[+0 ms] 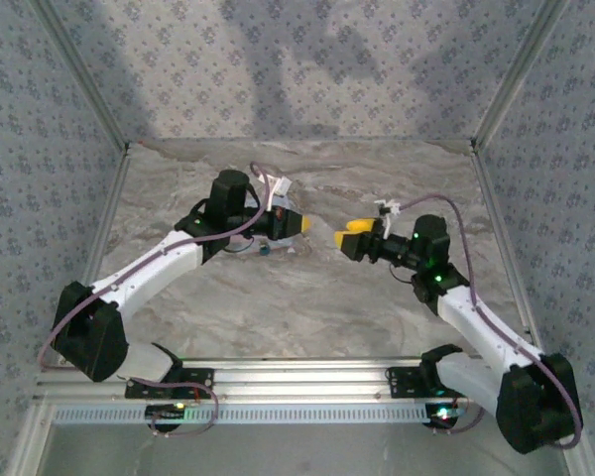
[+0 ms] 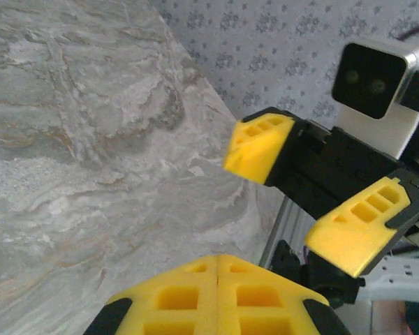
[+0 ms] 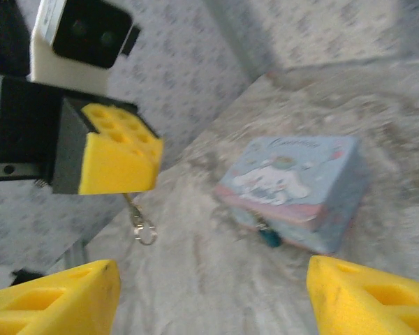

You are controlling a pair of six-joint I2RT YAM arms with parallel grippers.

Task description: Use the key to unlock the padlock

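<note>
The padlock (image 3: 269, 237) is a tiny teal body hanging at the front of a pastel cartoon tin (image 3: 293, 185) that lies on the marble table. My left gripper (image 1: 296, 224) (image 2: 217, 257) (image 3: 136, 188) is shut. A short chain with a key ring (image 3: 144, 229) dangles below its yellow pads, and the key itself is hidden between them. My right gripper (image 1: 349, 238) (image 3: 213, 269) faces it a short way off, open, with nothing between its fingers (image 2: 258, 146). The padlock lies to the left of the hanging ring, touched by neither gripper.
Bare marble table (image 1: 307, 297) lies between the two arms and the near rail. Patterned walls (image 1: 297, 59) close in the back and both sides. The left wrist camera housing (image 3: 80, 35) sits just above the left pads.
</note>
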